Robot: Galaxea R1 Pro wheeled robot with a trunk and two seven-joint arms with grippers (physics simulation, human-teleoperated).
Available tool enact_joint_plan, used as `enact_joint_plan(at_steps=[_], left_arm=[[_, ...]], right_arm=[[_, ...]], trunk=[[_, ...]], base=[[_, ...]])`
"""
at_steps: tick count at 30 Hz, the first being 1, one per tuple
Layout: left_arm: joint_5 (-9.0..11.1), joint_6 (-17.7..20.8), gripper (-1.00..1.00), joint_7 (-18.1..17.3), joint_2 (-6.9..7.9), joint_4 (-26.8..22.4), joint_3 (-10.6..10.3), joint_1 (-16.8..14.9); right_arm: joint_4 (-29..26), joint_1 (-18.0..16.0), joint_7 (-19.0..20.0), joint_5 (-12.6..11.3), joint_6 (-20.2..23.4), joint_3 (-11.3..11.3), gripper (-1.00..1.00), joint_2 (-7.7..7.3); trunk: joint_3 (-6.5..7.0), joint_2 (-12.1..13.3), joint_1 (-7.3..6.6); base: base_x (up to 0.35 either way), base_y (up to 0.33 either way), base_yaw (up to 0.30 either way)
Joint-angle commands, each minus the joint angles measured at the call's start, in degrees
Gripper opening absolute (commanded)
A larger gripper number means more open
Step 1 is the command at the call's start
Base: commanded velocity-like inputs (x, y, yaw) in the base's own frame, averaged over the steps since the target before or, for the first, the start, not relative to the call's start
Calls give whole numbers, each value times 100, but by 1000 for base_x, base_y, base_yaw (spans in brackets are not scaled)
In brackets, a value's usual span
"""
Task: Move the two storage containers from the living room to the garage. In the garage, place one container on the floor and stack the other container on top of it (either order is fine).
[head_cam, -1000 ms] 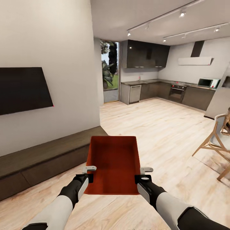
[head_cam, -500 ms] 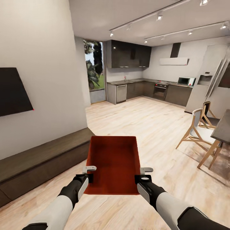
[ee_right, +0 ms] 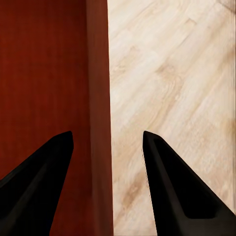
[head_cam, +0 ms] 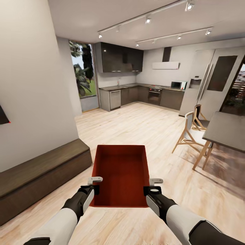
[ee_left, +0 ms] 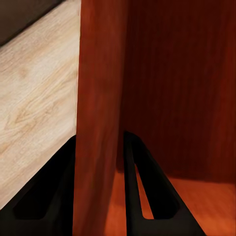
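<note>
One orange-red storage container (head_cam: 120,173) hangs lidless and empty in front of me, above the light wood-plank floor of the living room. My left gripper (head_cam: 95,184) is shut on its left side wall. In the left wrist view the left gripper (ee_left: 100,140) has its two dark fingers pressed against the ribbed wall (ee_left: 101,98), one inside and one outside. My right gripper (head_cam: 155,185) holds the right side wall. In the right wrist view the right gripper (ee_right: 107,133) straddles that wall (ee_right: 98,73) with a wider gap at the outer finger.
A low dark wood console (head_cam: 41,172) runs along the wall at my left, with a corner of the black TV (head_cam: 2,116) above it. A dining table (head_cam: 226,131) and wooden chairs (head_cam: 190,131) stand at the right. The kitchen (head_cam: 136,93), fridge (head_cam: 200,85) and glass door (head_cam: 81,78) lie ahead across open floor.
The camera has turned right, so the room slid left: the TV almost left the picture, and the fridge and dining table came in. The container stays fixed between both grippers.
</note>
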Motion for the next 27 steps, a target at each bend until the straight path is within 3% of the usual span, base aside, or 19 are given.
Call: enact_joint_plan(at_steps=[1,27], left_arm=[[-182,64,-100,38,14,-6,56,4],[-196,59,-100,38,14,-14,58,4]], right_arm=[[-176,-11,-2,77,-20,-150,-100,-3],[-176,-11,-2,77,-19,-150,-100,-11]], trunk=[[-13,-14,4],[-13,-14,4]], base=[[0,0,-288],[0,0,-288]])
